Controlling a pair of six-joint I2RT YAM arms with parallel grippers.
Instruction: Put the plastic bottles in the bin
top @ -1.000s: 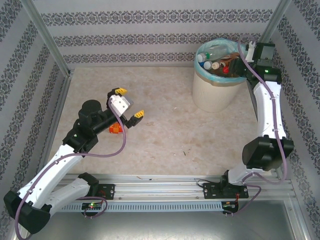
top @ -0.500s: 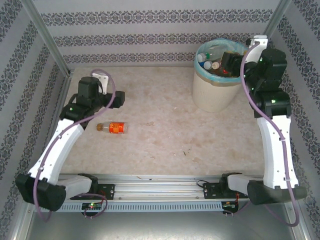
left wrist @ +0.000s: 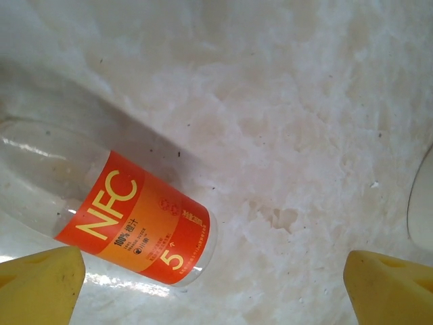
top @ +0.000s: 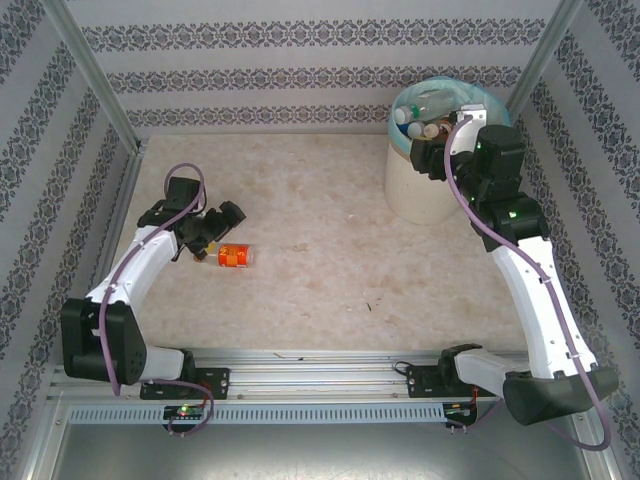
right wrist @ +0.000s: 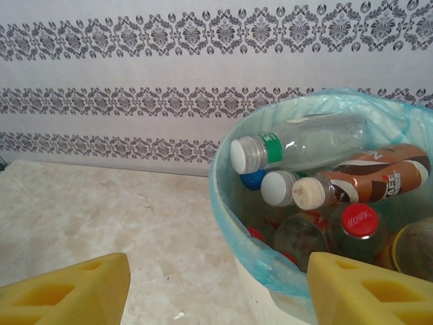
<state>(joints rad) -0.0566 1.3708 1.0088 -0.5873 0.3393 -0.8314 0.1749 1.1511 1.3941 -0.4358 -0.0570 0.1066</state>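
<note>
Left gripper [left wrist: 213, 288] spread, one loose bottle [left wrist: 135, 217], one bin [top: 425, 195]

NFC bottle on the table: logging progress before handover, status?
Left pincer open above the NFC bottle. Right pincer open, empty, near the bin. Bottle lying on its side on the table; nothing in the way.

NFC bottle [left wrist: 135, 220]: clear body; label red shading to orange, "NFC" in yellow, small dark print.
Table [left wrist: 291, 101]: cream-beige marbling, scattered dark specks.
Walls [right wrist: 101, 61]: white, with horizontal bands of grey damask ornament.
Bin [top: 420, 195]: cream-white; liner [right wrist: 226, 210] light blue.
In the bin: clear bottle [right wrist: 318, 139], white cap, green neck band; brown-labelled bottle [right wrist: 375, 177], cream cap; one red cap [right wrist: 357, 218]; one blue cap [right wrist: 252, 179].
Left gripper [left wrist: 215, 288] and right gripper [right wrist: 216, 288]: pads [left wrist: 37, 284] yellow.
</note>
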